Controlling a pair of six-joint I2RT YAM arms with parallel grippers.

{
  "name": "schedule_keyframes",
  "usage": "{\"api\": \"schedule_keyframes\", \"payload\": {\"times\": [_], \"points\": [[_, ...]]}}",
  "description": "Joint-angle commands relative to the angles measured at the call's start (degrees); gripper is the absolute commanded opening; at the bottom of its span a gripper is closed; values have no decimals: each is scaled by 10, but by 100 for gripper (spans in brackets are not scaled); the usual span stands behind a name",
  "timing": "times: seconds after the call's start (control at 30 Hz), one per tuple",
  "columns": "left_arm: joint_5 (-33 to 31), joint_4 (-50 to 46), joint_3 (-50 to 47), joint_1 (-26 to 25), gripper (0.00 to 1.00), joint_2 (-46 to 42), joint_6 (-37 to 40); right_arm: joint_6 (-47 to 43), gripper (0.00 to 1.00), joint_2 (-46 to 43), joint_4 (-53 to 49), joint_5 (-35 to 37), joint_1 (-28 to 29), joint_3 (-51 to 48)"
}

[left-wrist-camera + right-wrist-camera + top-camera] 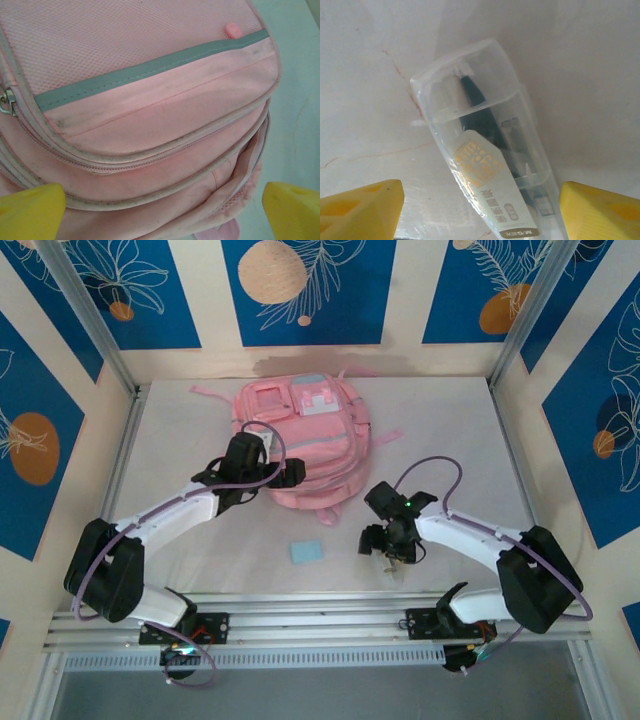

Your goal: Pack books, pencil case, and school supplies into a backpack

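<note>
Just right of the pink backpack (300, 445), the right gripper (480, 207) straddles a clear supplies pack (485, 145), jaws apart, poised to grasp it; the left gripper (160, 207) hovers wide open above the backpack.

Bright, even light is cast from above, and only faint, soft shadows are left on the white surface (440, 430). In the right wrist view the clear plastic case (485, 145) is paled by glare, though its print is kept legible.
</note>
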Motion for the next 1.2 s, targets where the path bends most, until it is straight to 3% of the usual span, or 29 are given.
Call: {"api": "schedule_keyframes", "payload": {"times": [0.0, 0.27, 0.5, 0.77, 0.93, 1.17], "points": [[26, -1, 13, -4, 100, -1, 7, -26, 72, 22, -29, 43, 8, 16], [10, -22, 26, -3, 100, -13, 67, -34, 72, 82, -2, 60, 38, 8], [-17, -64, 65, -3, 100, -2, 183, -45, 46, 72, -19, 66, 31, 37], [15, -120, 128, -3, 100, 63, 351, -94, 44, 19, -15, -16, -87, 87], [46, -138, 183, -3, 98, 127, 390, -108, 44, -8, 20, -86, -168, 96], [76, -161, 240, -7, 94, 197, 419, -102, 43, -22, 56, -112, -208, 92]]}}
